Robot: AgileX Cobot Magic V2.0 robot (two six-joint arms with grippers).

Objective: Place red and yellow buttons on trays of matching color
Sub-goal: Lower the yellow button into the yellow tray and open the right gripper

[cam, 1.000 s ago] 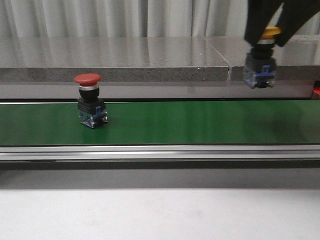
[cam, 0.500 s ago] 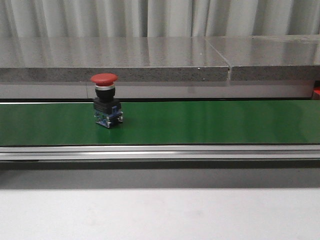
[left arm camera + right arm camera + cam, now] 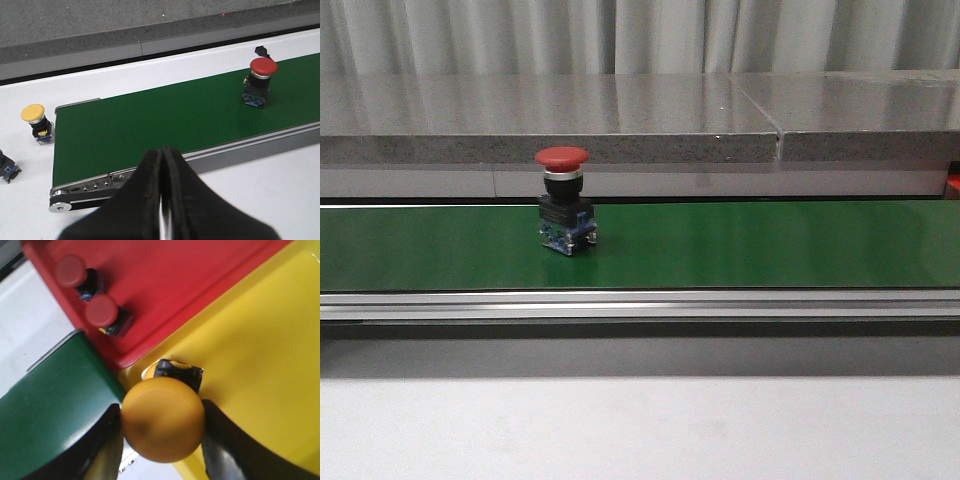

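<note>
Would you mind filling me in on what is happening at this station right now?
The robot is sorting push buttons by color. The right gripper holds a yellow button above the yellow tray, beside the red tray, which already holds two red buttons. Another red button stands upright on the green conveyor belt. The left gripper waits near the belt's end, jaws shut and empty, and a second yellow button sits on the white table there.

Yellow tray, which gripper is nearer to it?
Right. The right gripper holds a yellow button directly over the yellow plastic tray; the left gripper shows no tray.
</note>
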